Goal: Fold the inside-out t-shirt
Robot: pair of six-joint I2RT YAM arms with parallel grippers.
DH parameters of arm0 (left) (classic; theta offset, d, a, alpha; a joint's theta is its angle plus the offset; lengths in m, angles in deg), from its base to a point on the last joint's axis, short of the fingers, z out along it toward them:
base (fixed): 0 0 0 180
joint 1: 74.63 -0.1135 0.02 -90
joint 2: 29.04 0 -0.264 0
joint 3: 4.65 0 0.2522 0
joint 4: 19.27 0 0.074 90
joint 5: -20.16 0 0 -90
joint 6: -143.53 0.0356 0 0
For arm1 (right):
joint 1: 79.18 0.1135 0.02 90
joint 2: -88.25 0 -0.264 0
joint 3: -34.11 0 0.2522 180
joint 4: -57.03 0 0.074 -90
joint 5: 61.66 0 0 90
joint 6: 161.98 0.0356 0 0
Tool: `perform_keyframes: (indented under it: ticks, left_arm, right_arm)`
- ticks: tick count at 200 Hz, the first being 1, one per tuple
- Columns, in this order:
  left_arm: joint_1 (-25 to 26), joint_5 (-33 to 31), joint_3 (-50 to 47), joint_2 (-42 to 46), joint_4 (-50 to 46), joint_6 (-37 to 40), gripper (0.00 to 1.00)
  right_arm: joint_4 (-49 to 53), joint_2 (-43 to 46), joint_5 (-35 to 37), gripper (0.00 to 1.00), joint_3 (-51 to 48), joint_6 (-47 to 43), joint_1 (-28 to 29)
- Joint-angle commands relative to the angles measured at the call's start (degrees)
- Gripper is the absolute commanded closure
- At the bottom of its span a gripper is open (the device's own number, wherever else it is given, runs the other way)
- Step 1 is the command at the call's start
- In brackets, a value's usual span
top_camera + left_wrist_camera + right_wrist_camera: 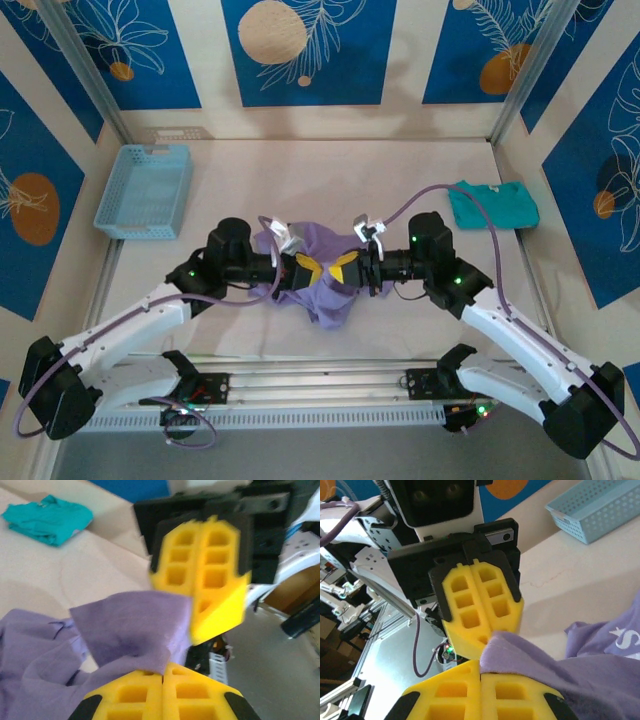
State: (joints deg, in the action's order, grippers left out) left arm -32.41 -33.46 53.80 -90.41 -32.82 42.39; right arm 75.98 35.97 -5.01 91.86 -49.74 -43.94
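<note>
Found lavender-purple soft fabric t-shirt [330, 300] bunched right of light blue plastic basket [140, 232] | saw left tool [308, 268] and right tool [342, 265] both clamped on it, tips nearly meeting | judged best drawn apart evenly, slowly

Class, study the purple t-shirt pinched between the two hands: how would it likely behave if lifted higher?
Probably floppy: the t-shirt bunches in soft wrinkles around where the left hand and right hand pinch it. Likely light, as the pinched edge looks thin. It should drape, not roll or tip.
</note>
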Motion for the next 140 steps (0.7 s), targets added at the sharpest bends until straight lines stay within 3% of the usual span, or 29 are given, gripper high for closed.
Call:
perform_keyframes:
  ticks: [1,31,56,81,110,127,134,140]
  left_arm:
    - [-0.3,-9.4,1.5,-2.0,-6.2,3.5,0.79]
    - [0.2,-9.3,-0.7,-2.3,-2.3,2.8,0.59]
    - [0.7,-8.0,-2.2,-2.5,0.4,2.8,0.53]
    - [1.1,-8.7,-2.1,-3.5,1.9,2.9,0.52]
    - [1.2,-16.1,-0.8,-5.4,3.4,3.9,0.53]
    - [1.1,-14.2,-0.5,-6.8,5.5,4.4,0.53]
    - [1.2,-12.6,-0.2,-7.7,5.8,4.2,0.56]
    - [1.1,-11.4,0.2,-8.4,6.0,4.0,0.65]
  right_arm:
    - [5.7,0.5,4.2,1.00,4.8,7.8,0.5]
    - [15.1,-1.5,9.4,1.00,10.5,11.8,2.2]
    - [17.6,-1.7,10.1,1.00,12.9,11.9,2.6]
    - [16.5,-1.8,7.7,1.00,13.6,11.3,2.9]
    - [19.1,-2.9,4.4,1.00,14.9,8.2,3.1]
    - [22.0,-2.9,4.0,1.00,15.7,5.6,2.9]
    - [22.9,-2.7,3.9,1.00,15.9,4.9,2.8]
    - [23.5,-2.6,3.8,1.00,16.1,4.4,2.7]
